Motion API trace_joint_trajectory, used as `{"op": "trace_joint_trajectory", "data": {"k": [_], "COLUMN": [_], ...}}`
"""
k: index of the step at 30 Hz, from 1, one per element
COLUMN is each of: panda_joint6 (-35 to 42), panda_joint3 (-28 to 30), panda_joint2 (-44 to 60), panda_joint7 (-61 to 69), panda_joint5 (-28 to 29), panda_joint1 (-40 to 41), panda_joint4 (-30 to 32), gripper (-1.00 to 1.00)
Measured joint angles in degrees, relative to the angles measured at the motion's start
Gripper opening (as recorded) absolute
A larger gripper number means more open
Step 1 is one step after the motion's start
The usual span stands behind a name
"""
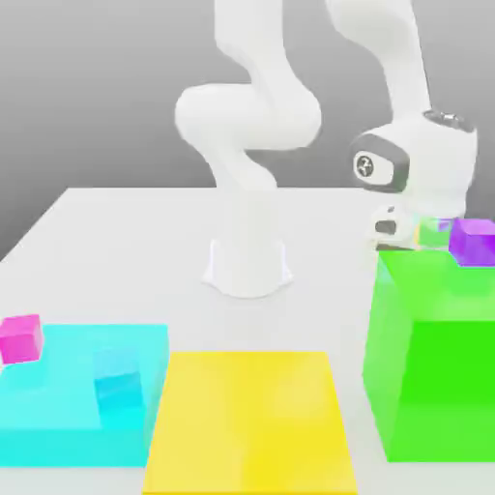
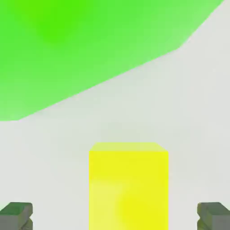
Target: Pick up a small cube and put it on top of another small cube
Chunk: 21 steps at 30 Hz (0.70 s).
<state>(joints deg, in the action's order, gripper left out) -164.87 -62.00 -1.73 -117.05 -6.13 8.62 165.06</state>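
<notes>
With the gripper's fingers (image 2: 17, 216) spread wide on either side of the small yellow cube (image 2: 128, 191) near the big green block (image 1: 440, 358), we line up for the pickup, a move that likely calls for easing down before closing.

Exterior view: faces the arm's base (image 1: 247, 253) from across the desk (image 1: 319, 218), raised, angled down, far enough back for the base plus colored blocks in front of it. Hand view: up close, looks down from the hand (image 1: 396, 232), behind the green block (image 1: 440, 358) on the base's side. Shared: green block and pale desk surface near it.
</notes>
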Motion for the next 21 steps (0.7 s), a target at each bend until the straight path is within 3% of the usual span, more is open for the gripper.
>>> {"op": "trace_joint_trajectory", "data": {"k": [5,21], "panda_joint6": [-1.19,-5.51], "panda_joint3": [3.45,30.84], "panda_joint2": [3.96,15.67], "panda_joint7": [-9.66,-37.36], "panda_joint5": [13.24,51.16], "panda_joint1": [-0.11,-18.51], "panda_joint4": [-1.22,-4.85], "gripper": [0.0,0.0]}}
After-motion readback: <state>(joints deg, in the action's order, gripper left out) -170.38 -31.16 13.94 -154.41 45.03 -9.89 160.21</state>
